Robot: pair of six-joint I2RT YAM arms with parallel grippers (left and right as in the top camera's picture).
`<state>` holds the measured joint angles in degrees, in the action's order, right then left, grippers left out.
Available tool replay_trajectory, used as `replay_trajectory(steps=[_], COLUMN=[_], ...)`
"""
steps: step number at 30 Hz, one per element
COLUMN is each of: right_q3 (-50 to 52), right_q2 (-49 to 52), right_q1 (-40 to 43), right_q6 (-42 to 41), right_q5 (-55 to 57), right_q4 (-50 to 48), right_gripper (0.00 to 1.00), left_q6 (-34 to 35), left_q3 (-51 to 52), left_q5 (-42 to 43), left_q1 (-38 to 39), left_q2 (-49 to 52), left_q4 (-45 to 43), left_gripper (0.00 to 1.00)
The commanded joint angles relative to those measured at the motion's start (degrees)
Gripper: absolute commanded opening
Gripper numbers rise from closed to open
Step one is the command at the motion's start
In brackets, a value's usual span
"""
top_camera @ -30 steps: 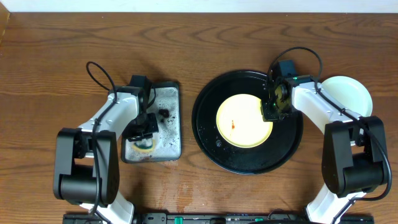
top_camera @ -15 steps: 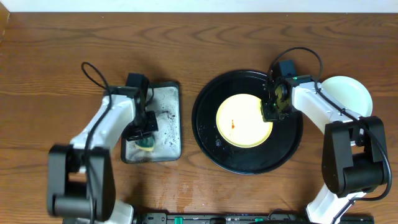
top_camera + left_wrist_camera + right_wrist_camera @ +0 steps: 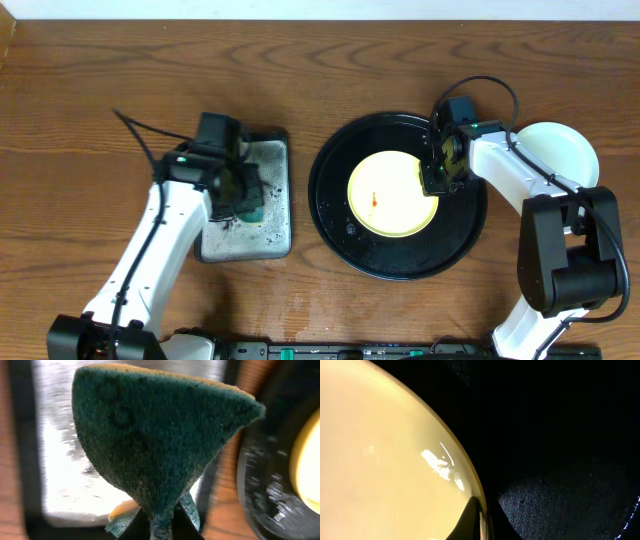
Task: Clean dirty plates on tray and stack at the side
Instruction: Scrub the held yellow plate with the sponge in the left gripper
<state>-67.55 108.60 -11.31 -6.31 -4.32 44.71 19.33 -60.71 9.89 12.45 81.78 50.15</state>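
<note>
Showing two robot arms at a brown wooden table (image 3: 300,70). The left fingers (image 3: 132,529) pinch the middle of a dark green scouring sponge with a yellow back (image 3: 160,435), over a small wet rectangular metal tray (image 3: 272,225). The right fingers (image 3: 466,522) are closed on the rim of a pale yellow round plate (image 3: 385,195) — marked with a small red smear (image 3: 373,198) — lying mid-way in the large glossy black round tray (image 3: 400,258). A mint-white round plate (image 3: 565,150) sits on the table beside it. Likely risks: scrubbing pressure could slide the slick rim out of that narrow pinch, and the middle-held sponge could fold or twist loose.
</note>
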Motion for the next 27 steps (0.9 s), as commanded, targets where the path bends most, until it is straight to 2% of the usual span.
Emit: replay_trajectory(steps=[1,7,14,20,27], right_q3=[0.8,0.8,0.8,0.8,0.8], right_q2=[2.0,2.0,2.0,2.0,2.0], right_q1=[0.0,0.0,0.0,0.0,0.0], right_q6=[-0.5,-0.3,1.7,1.7,1.7], right_q5=[-0.7,-1.6,-4.3,-5.2,-5.2], right_q4=[0.5,0.5,-0.1,0.2,0.4], right_gripper=[0.01,0.01,0.01,0.01,0.01], left_q6=[3.8,12.7,18.6,25.7,28.4], left_q3=[-6.0,-7.2,-7.2,-7.2,-7.2], left_q5=[3.2,6.3,6.6,9.6,10.9], left_q1=[5.5,17.1,28.2,30.4,30.4], left_q2=[-0.2,1.9,13.3,24.1,33.8], left_q4=[-1.4,-11.8,-24.1,-33.0,-33.1], left_gripper=[0.07,0.07,0.07,0.08,0.08])
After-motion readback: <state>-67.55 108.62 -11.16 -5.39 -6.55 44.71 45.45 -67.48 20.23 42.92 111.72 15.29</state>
